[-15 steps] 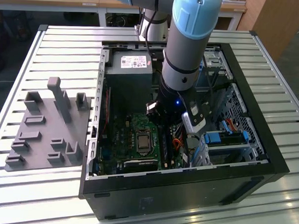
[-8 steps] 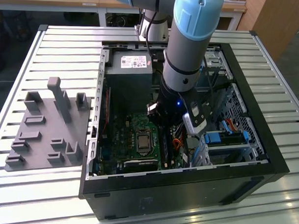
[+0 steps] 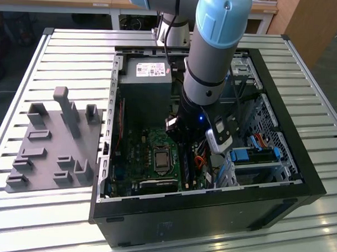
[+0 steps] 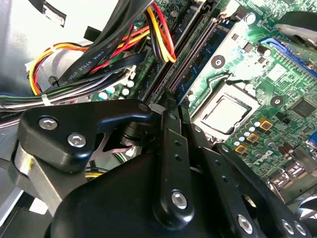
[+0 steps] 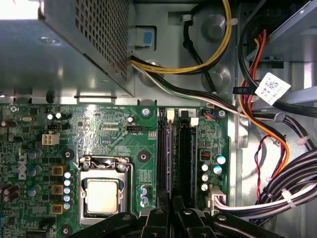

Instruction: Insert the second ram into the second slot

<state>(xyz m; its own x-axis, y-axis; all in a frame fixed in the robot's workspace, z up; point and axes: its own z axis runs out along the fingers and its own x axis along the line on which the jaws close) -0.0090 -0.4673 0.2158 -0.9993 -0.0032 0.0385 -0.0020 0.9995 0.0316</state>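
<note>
My gripper is lowered into the open computer case, over the memory slots to the exterior view's right of the processor. In the first wrist view the second ram is a thin blue strip seen edge-on. It stands in the slot closer to the processor and runs from my fingers to the far white latch. The gripper is shut on the strip's near end, one finger on each side. The neighbouring slot looks dark. In the second wrist view the gripper closes just above the slots.
The power supply fills the case's far left corner. Cable bundles hang close beside the slots. Light-blue drive brackets sit at the exterior view's right. A grey parts fixture lies on the slatted table outside the case.
</note>
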